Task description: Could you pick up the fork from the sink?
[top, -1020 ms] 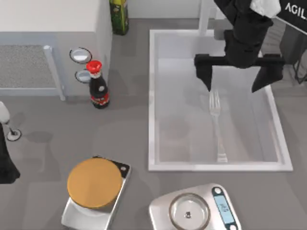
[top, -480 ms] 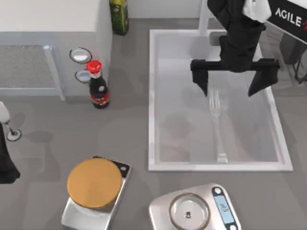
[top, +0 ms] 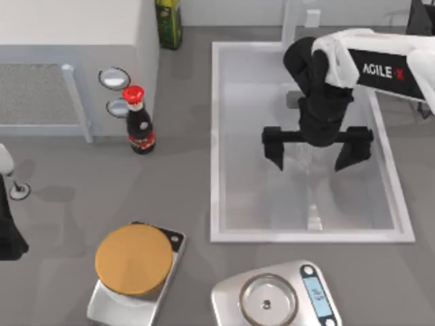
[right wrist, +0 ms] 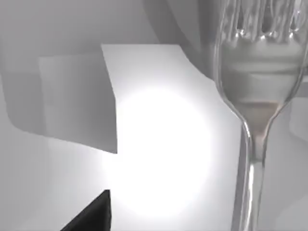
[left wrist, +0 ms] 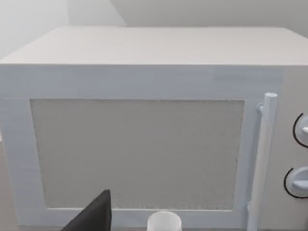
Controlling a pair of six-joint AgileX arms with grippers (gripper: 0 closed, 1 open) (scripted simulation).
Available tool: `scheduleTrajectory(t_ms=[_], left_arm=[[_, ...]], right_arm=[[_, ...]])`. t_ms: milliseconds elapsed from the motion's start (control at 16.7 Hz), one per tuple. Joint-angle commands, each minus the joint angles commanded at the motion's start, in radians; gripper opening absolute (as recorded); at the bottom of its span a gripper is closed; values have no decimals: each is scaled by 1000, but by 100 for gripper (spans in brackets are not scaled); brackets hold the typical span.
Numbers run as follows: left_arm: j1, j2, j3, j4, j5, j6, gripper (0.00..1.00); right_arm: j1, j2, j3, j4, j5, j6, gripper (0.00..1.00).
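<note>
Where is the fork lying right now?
In the top view the fork lies inside the sink on the table's right side, directly below the open right gripper.

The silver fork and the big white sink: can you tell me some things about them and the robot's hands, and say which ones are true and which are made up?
1. The slim silver metal fork lies inside the large white rectangular sink. True.
2. The right gripper holds the fork up in the air. False: its fingers are spread wide open above the fork, which lies on the sink floor.
3. The left gripper is at the table's left edge, far from the sink. True.
4. The dark soy-sauce bottle with a red cap stands inside the sink. False: it stands on the table, left of the sink.
5. The left wrist view faces a white microwave. True.
</note>
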State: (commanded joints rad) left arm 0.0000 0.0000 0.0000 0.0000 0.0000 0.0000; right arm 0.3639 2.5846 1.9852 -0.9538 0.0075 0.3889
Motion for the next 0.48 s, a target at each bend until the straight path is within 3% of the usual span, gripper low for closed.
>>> scheduleTrajectory(t_ms=[480], left_arm=[[0, 0, 0, 0, 0, 0, 100]], right_arm=[[2, 56, -62, 101, 1, 1, 100]])
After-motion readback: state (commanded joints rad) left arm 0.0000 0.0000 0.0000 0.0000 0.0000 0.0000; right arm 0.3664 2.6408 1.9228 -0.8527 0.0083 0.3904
